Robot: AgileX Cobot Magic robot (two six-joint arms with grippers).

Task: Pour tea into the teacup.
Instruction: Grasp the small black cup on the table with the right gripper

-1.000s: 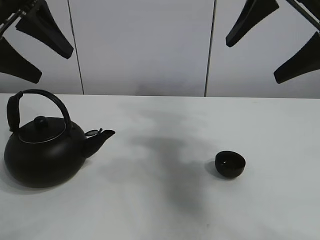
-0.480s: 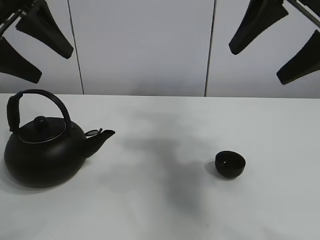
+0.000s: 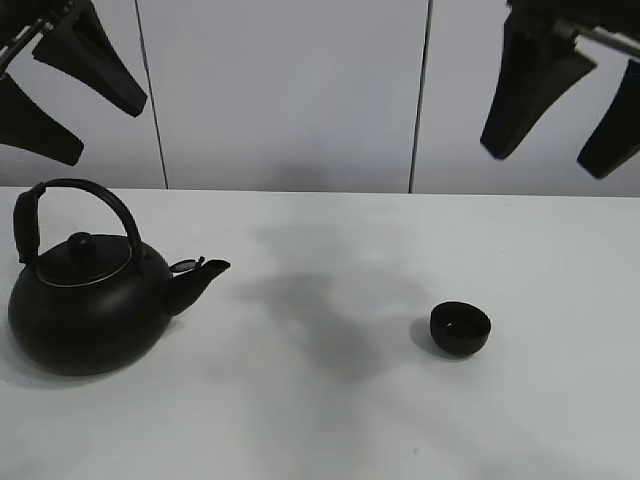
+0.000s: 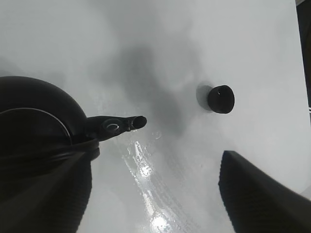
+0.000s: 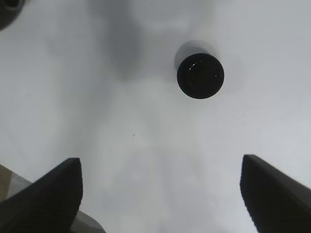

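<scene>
The teacup (image 3: 461,328), a tiny round black handleless cup, stands on the white table (image 3: 330,420) right of centre. It also shows in the left wrist view (image 4: 221,99) and in the right wrist view (image 5: 200,76). The big black kettle (image 3: 88,296) with an arched handle stands at the left, its spout (image 3: 205,275) pointing right; the left wrist view shows its body (image 4: 34,116). My left gripper (image 3: 68,85) is open, high above the kettle. My right gripper (image 3: 570,100) is open, high above and right of the teacup.
A white panelled wall (image 3: 285,95) runs behind the table. A soft shadow (image 3: 320,310) lies on the table between kettle and teacup. The table edge shows at one corner of the right wrist view (image 5: 14,187).
My right gripper has come down and turned more upright above the teacup. The left gripper, kettle and teacup have not moved.
</scene>
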